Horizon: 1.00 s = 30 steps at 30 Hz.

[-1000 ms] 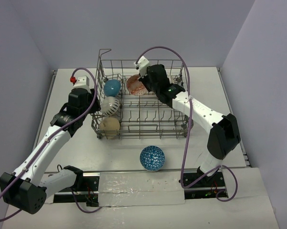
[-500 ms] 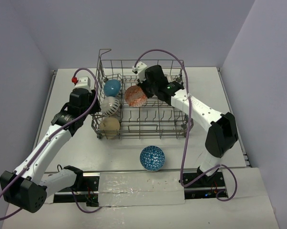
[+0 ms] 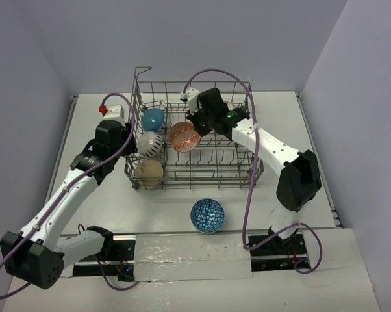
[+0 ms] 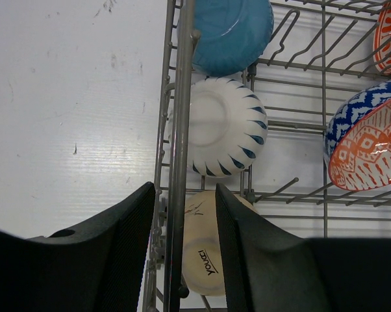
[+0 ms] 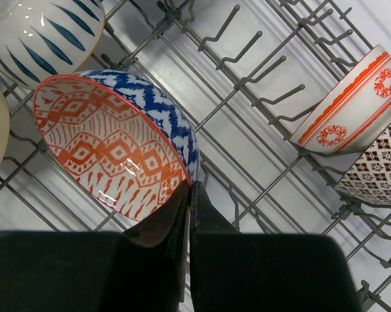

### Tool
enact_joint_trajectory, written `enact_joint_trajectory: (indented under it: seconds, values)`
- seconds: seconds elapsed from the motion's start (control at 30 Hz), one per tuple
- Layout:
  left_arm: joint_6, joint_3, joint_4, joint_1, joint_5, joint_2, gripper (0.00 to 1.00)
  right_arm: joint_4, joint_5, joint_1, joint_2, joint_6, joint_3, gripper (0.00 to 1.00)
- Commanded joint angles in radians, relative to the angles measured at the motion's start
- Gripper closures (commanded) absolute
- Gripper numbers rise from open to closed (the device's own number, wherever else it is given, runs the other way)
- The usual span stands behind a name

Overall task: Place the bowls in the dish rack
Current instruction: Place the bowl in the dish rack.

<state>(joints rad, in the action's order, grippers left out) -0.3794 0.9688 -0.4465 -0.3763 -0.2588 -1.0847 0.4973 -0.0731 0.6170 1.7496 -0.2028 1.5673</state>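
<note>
Wire tines of the grey metal dish rack (image 3: 195, 184) stood mid-desk (image 3: 312, 130). Over them the right pincer (image 5: 188, 188) clenched the thin rim of a glossy orange-patterned bowl (image 5: 111, 143), tilted. The left pincer (image 4: 182, 195) was released, its black fingers straddling the rack's side wire.

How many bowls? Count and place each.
7. Left in the dish rack: teal bowl, striped bowl, cream bowl; also inside: red-banded bowl, maroon bowl; mid-rack, orange bowl in the right gripper; on the table, blue bowl. More may hide.
</note>
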Motion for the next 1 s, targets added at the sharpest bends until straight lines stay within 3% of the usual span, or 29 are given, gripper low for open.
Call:
enact_joint_trajectory:
  seconds: [0.0,0.97]
  values:
    - [0.019,0.004,0.006,-0.004,0.012,-0.003,0.52,0.046,-0.070,0.000,-0.009,0.009,0.025,1.00]
    - [0.023,0.007,-0.006,-0.007,0.010,-0.003,0.52,0.222,-0.189,-0.005,-0.007,0.005,0.094,1.00]
